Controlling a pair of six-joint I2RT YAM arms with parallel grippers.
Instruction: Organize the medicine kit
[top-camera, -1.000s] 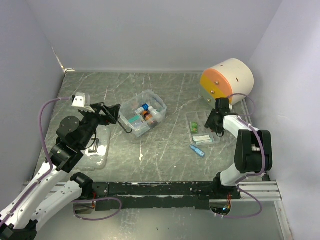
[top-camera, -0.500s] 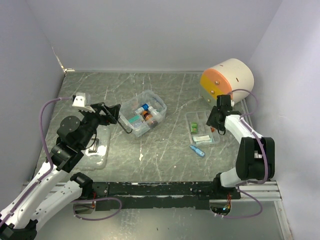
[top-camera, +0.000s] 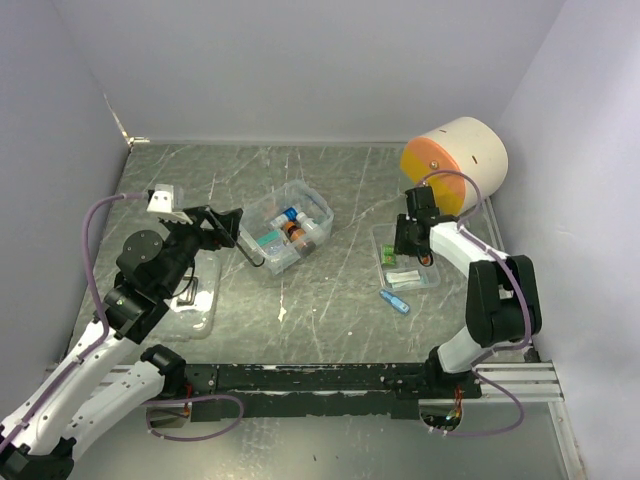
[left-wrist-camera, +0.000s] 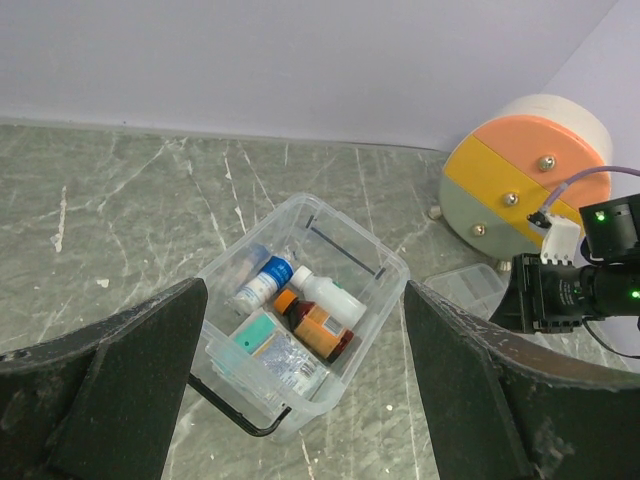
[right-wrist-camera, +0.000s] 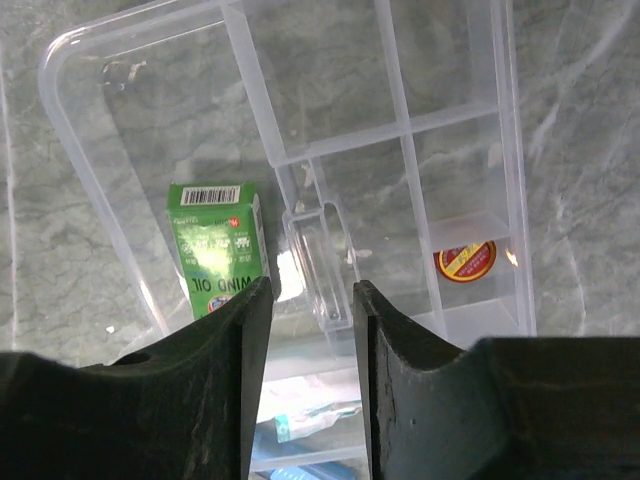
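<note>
Narrowly parted right gripper (right-wrist-camera: 310, 295) hangs over the divided tray (right-wrist-camera: 330, 60); left gripper (left-wrist-camera: 305, 292) gapes wide

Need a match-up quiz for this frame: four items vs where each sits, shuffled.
Items:
1. green box
2. amber bottle
3. blue tube
4. cream cylinder

Places:
A. far right of the table
B. in the clear box
C. in the divided tray
D. on the table, just outside the tray

Pairs: 1-C; 2-B; 3-D; 4-A
</note>
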